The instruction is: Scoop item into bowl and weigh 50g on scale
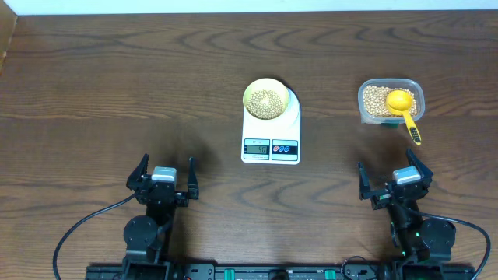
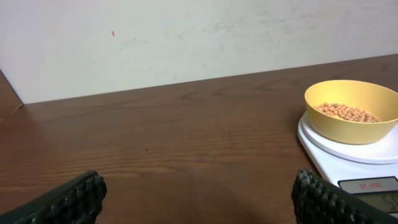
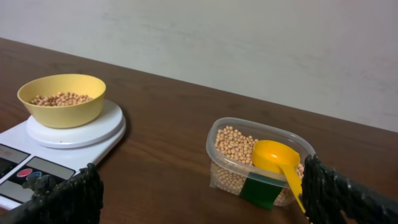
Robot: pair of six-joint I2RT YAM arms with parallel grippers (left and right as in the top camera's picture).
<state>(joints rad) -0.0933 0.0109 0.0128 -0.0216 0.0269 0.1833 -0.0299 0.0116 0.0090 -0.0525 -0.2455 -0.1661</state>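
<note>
The pale yellow bowl [image 1: 268, 99] sits on the white scale [image 1: 271, 148] at the table's middle, with tan beans [image 1: 267, 101] inside. In the left wrist view the bowl [image 2: 353, 118] and scale [image 2: 336, 152] appear at the right; in the right wrist view the bowl [image 3: 62, 99] and scale [image 3: 74, 134] are at the left. More beans [image 3: 233, 144] fill a clear tub [image 1: 390, 101] holding a yellow scoop [image 1: 402, 106]. My left gripper [image 1: 163, 177] and right gripper [image 1: 394, 179] both stand open and empty near the front edge, well apart from everything.
The tub [image 3: 261, 165] carries a green label on its near wall, and the scoop's handle [image 3: 292, 180] sticks out over its rim toward my right gripper. Black cables loop from the grippers out to the outer sides of both arms.
</note>
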